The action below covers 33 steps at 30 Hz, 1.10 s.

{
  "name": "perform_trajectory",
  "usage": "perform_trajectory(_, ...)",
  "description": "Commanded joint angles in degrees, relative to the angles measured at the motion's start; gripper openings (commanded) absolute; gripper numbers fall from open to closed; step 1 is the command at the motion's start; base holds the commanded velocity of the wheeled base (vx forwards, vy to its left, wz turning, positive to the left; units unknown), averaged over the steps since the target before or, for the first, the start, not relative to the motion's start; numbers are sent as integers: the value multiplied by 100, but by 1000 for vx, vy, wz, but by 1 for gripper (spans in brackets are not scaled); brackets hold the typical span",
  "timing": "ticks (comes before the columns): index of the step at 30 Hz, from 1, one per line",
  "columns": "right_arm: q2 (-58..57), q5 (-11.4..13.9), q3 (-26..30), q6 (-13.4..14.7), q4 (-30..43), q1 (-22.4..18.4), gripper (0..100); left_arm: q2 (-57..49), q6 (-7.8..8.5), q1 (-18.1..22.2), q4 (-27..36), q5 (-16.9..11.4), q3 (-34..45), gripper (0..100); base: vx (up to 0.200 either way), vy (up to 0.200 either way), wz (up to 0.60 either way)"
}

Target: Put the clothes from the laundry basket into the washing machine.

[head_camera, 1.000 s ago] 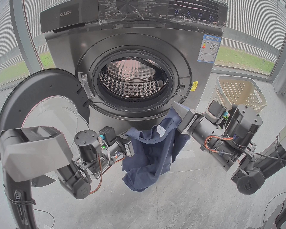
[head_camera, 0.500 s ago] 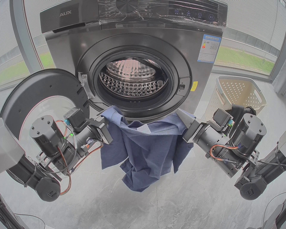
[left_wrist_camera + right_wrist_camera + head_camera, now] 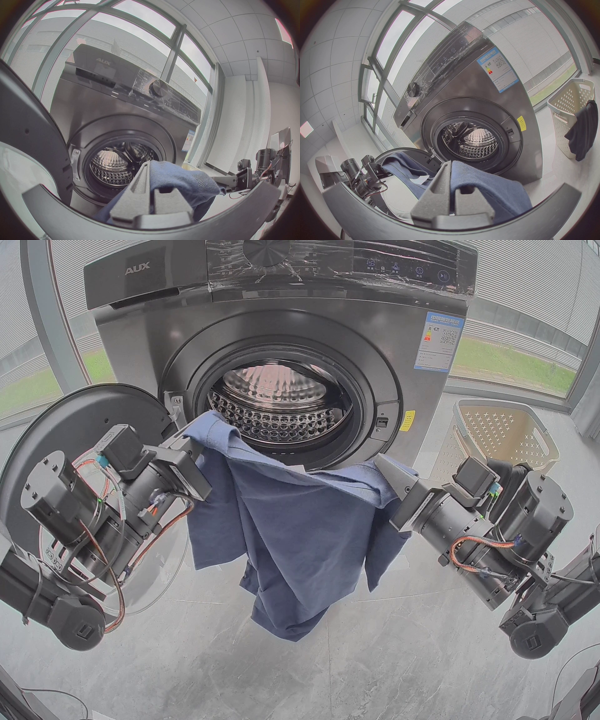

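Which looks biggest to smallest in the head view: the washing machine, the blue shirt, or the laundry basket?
1. washing machine
2. blue shirt
3. laundry basket, though it stands farther off and is partly hidden.

The head view looks down at the dark grey front-loading washing machine (image 3: 281, 321); both wrist views face it from low, sharing its steel drum (image 3: 114, 167).
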Motion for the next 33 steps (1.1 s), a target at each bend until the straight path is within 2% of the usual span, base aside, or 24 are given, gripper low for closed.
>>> perform_trajectory(1,-67,-3,-27,-74,-39,-35,0,-217,-36,52,-8,0,-107,0,0,0,0)
perform_trajectory(14,-173,-91,-677,-74,-311,-185,0,-331,-36,61,1,0,-134,0,0,0,0)
perform_trajectory(33,-375,-109,-765,-92,-311,-185,0,-392,-62,96,1,0,-151,0,0,0,0)
